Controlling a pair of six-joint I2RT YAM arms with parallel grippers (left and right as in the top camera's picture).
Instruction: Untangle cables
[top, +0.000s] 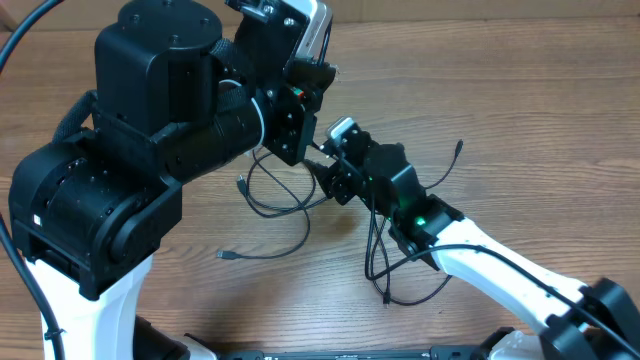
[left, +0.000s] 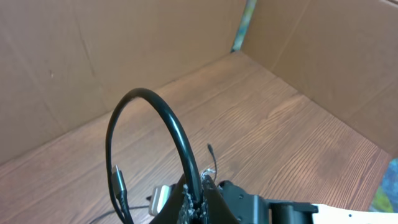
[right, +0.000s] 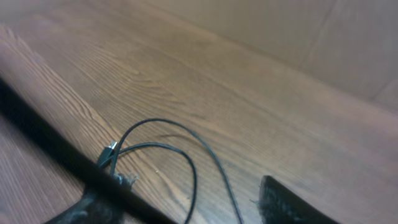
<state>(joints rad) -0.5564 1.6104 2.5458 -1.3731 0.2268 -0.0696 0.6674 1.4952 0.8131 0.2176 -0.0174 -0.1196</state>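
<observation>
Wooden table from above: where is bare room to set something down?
The brown wooden table is bare at top right, past the thin black cables, and along the bottom edge below them. The middle, where the cables loop, is crowded.

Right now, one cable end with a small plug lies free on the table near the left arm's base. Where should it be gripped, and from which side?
Probably the thin cord just behind the plug, taken from straight above with the jaws across it. That strand lies flat and alone on the table, apart from the looped cables, so nothing else should get pinched.
</observation>
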